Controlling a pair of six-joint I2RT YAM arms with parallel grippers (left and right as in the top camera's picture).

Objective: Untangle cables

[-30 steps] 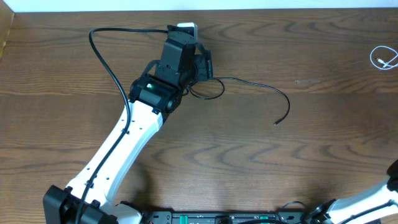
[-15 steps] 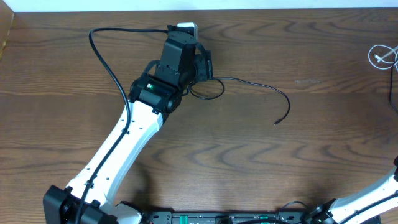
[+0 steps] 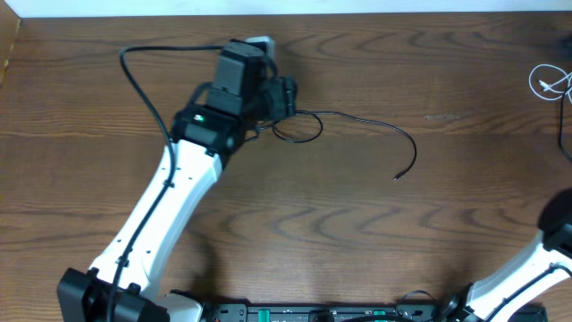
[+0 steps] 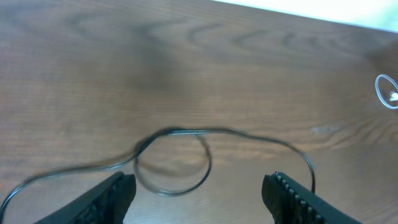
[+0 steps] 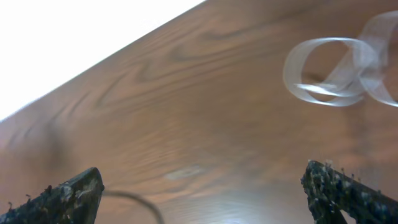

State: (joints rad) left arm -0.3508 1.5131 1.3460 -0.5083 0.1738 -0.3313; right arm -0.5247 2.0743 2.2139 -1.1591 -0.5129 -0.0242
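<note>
The black cable lies on the wooden table with a small loop and a free end. My left gripper hovers just left of that loop. In the left wrist view the loop lies ahead of the left gripper, which is open with nothing between its fingers. The white cable lies coiled at the far right edge. The right wrist view shows it blurred beyond my open, empty right gripper, with a bit of black cable near the left finger.
A thick black wire of the left arm arches over the table's back left. The right arm rises at the lower right corner. The table's far edge runs close behind the left gripper.
The left wrist has shifted left and slightly back from the loop. The right arm has come further into view at the lower right. Both cables lie as before.
</note>
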